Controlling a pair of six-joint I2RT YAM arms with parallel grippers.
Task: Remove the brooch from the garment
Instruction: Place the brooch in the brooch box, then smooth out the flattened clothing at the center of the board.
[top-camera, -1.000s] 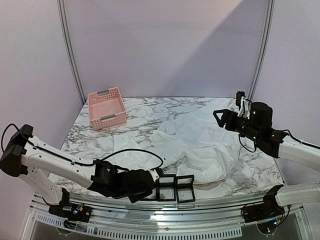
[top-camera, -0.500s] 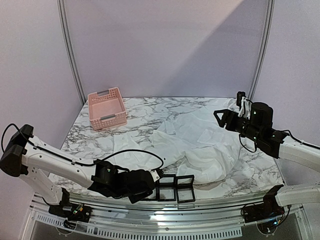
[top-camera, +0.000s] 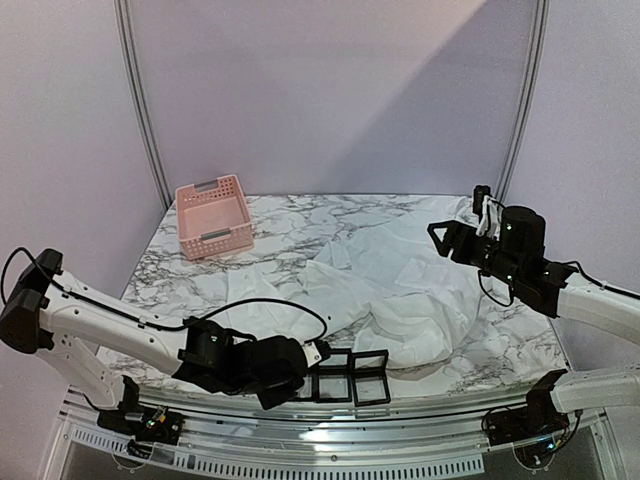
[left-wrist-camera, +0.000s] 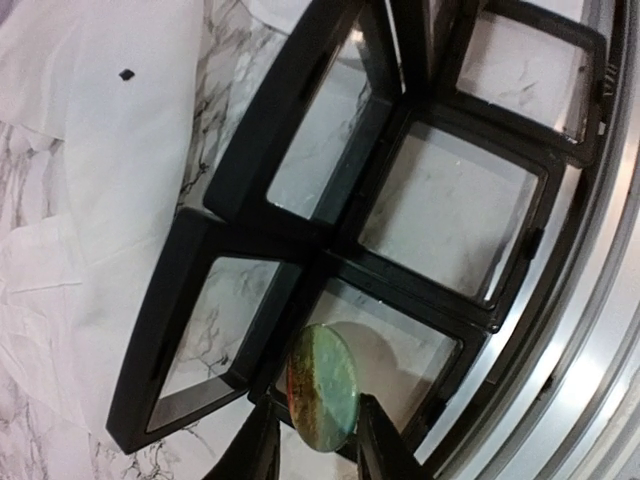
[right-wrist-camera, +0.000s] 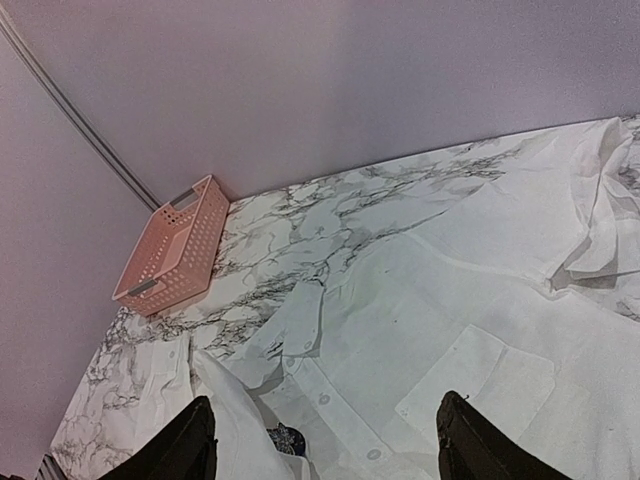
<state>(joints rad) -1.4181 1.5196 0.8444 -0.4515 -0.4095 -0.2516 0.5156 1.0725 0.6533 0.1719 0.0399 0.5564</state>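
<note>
Iridescent green-red brooch (left-wrist-camera: 322, 388) sits loose between our left gripper's opening fingers, off the garment (top-camera: 400, 285), above black frames (top-camera: 352, 375) at the 6 o'clock rim of the table (top-camera: 300, 215). Our right gripper (top-camera: 437, 236) hangs wide open and empty at 3 o'clock. Since earlier, our left arm slid slightly toward 6 o'clock.

We take this for a robotics lab booth: plain lilac walls (top-camera: 330, 90), curved metal poles (top-camera: 140, 100), a marble-patterned table (top-camera: 300, 212) (aluminium rail (top-camera: 350, 441) along its near edge).
</note>
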